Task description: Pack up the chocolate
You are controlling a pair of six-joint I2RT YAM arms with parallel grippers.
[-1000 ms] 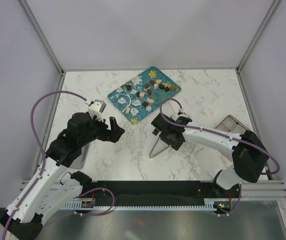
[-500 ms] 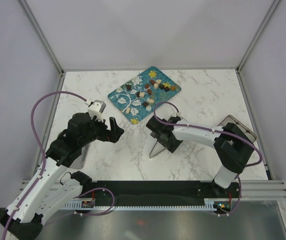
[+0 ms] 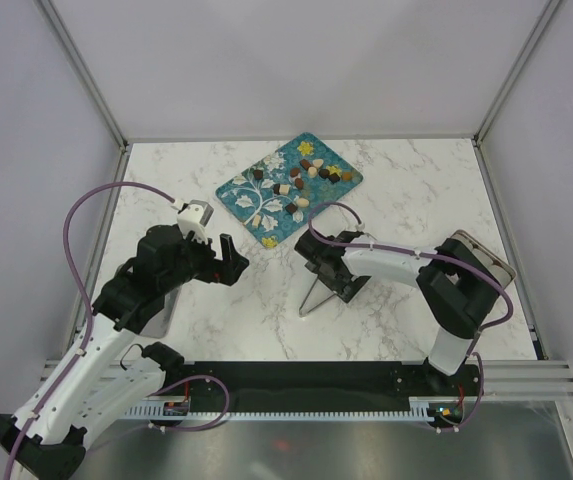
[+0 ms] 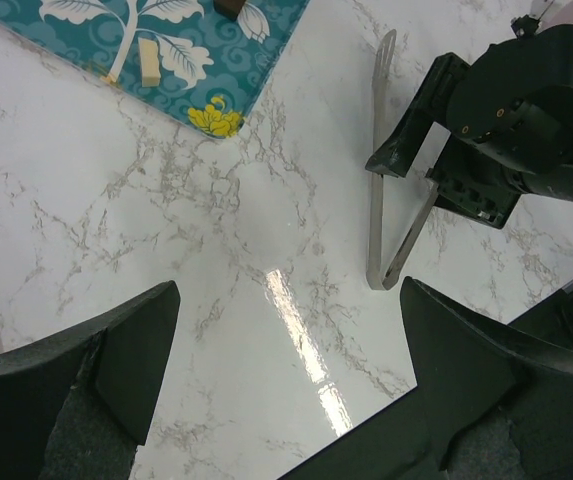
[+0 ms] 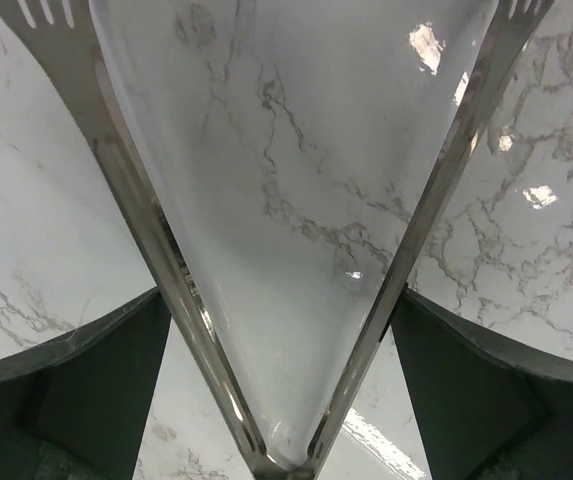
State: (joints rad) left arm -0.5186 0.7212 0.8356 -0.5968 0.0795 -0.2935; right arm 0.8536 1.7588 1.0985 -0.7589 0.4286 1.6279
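Observation:
The chocolate [image 3: 299, 183] is a scatter of small dark, light brown and cream pieces on a teal flowered tray [image 3: 238, 192] at the back middle of the table. In the left wrist view one cream piece [image 4: 149, 58] shows on the tray [image 4: 181, 85]. Metal tongs [image 3: 313, 297] lie on the marble, hinge toward me. My right gripper [image 3: 329, 274] is down over them. In the right wrist view the tongs [image 5: 156, 260] spread in a V between its open jaws [image 5: 281, 300]. My left gripper [image 3: 229, 260] [image 4: 286, 300] hovers open and empty to the left of the tongs [image 4: 377, 200].
A metal container [image 3: 488, 256] sits at the right edge, partly behind my right arm. Another metal container [image 3: 162, 315] lies under my left arm. Frame posts and grey walls bound the table. The black rail of the arm bases runs along the near edge.
My right arm has folded inward, its elbow swinging left and back, while its gripper stayed over the tongs and shifted slightly left. The left arm has not moved.

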